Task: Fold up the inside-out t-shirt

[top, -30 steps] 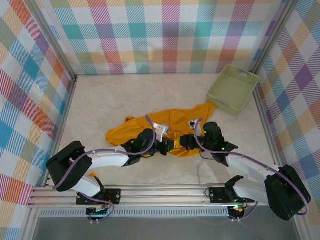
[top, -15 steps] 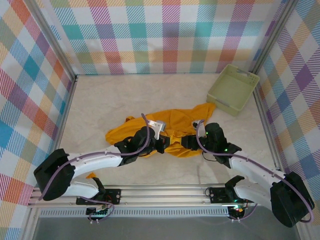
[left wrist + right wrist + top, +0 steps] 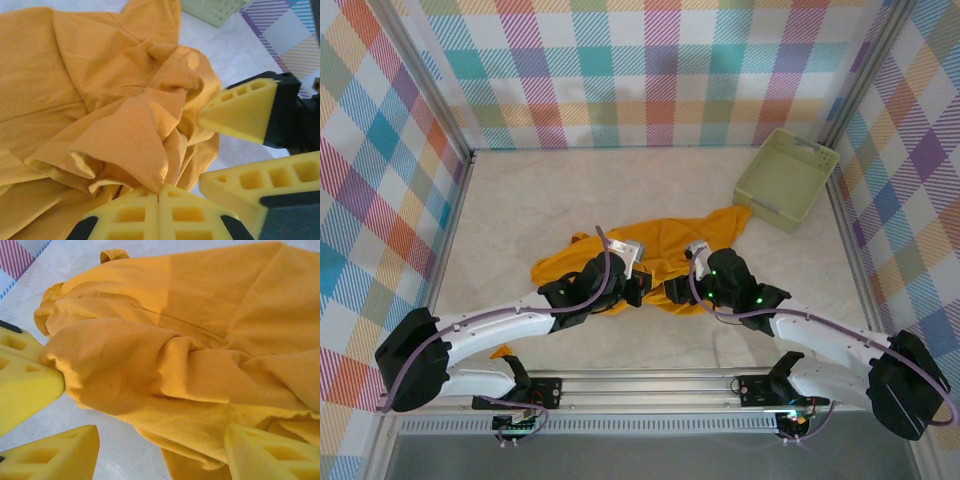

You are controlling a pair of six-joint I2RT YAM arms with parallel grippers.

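Right pincer (image 3: 160, 454) gaping beside left pincer (image 3: 159, 200) clenched on t-shirt (image 3: 75, 75), basket (image 3: 785, 176) well apart.

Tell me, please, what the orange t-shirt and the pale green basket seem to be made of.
The mustard-orange soft t-shirt looks like matte knitted cotton: it drapes in soft folds, with a stitched hem and faint fuzz. The pale green rectangular basket appears to be rigid moulded plastic, smooth, with straight walls and handle slots.
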